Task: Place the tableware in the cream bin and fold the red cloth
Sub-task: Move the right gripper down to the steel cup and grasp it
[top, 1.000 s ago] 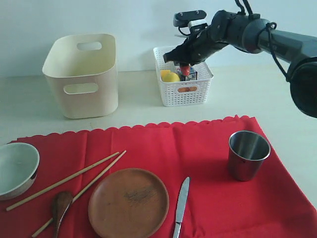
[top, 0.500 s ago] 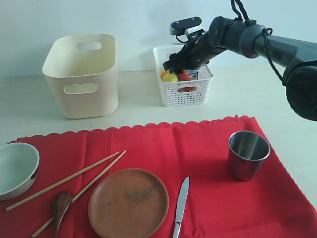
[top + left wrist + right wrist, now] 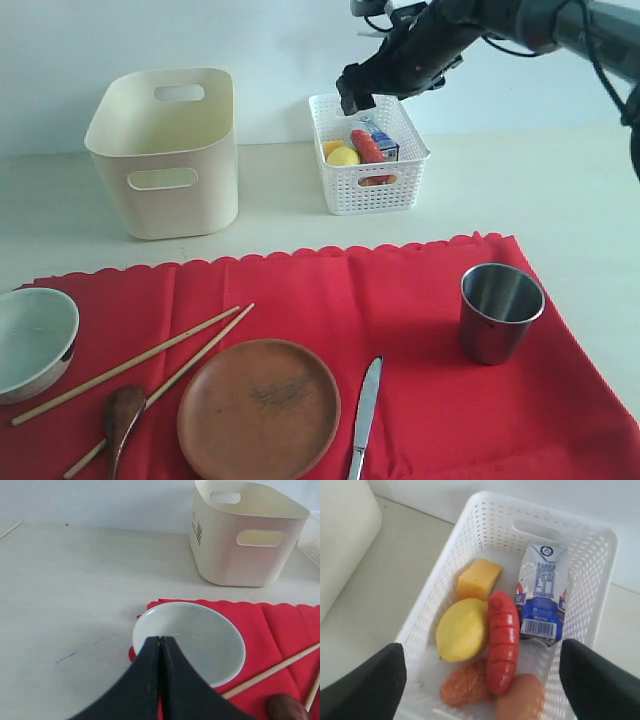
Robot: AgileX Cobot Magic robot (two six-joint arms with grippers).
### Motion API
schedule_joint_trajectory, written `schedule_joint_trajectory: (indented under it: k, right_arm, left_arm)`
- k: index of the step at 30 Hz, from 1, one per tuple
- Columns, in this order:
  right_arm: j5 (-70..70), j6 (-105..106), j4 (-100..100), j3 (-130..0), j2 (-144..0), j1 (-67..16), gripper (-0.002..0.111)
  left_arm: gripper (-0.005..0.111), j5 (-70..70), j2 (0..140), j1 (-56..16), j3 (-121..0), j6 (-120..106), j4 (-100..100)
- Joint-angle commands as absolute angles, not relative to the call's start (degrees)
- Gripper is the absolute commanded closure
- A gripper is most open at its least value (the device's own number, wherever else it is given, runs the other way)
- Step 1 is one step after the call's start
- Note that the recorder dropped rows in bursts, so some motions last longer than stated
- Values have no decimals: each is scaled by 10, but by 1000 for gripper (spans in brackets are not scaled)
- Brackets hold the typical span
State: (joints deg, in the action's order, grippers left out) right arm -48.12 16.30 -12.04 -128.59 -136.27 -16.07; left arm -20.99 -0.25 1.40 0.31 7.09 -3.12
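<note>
Exterior view: one red cloth [image 3: 400, 290] lies spread flat on the tabletop [image 3: 560, 190], its scalloped edge toward the two bins. On the cloth I count one white bowl [image 3: 30, 335] at the left edge, two chopsticks [image 3: 150, 355] lying slantwise, one wooden spoon [image 3: 120, 415] just beside them, one round wooden plate [image 3: 258, 408], one steel knife [image 3: 365, 405] and one steel cup [image 3: 500, 312] standing upright, well apart from the rest. One cream bin [image 3: 165, 150] stands beyond the cloth; none of the tableware is seen in it. One white lattice basket [image 3: 375, 190] sits to its right.

The right tool [image 3: 358, 92] hangs above the basket, fingers spread wide and holding nothing. Under it lie one lemon [image 3: 462, 629], one cheese wedge [image 3: 479, 579], one red sausage [image 3: 502, 640], one milk carton [image 3: 542, 592] and what may be an egg [image 3: 520, 702].

The left tool [image 3: 160, 680] is pressed together, empty, above the bowl.
</note>
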Motion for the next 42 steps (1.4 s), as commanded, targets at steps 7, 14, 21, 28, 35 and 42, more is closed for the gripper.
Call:
schedule_joint_trajectory:
  k: [7,14,21,28,35,42]
  right_arm:
    - [-632,151,-100,-1289,-1255,-155,29]
    - [-660,137,-87,-1224,-1171,-155,30]
    - [-548,131,-67,-1003,-1034,-155,30]
    - [-490,134,-65,-819,-913,-155,30]
    - [-528,135,-65,-712,-861,-155,30]
    - [-502,135,-63,-645,-861,-155,30]
  left_arm:
    - [107,-204,0,14,0,72,-34]
    - [107,-204,0,14,0,72,-34]
    - [107,-204,0,14,0,72,-34]
    - [107,-204,0,14,0,72,-34]
    - [107,-204,0,14,0,72,-34]
    - [107,-204,0,14,0,72,-34]
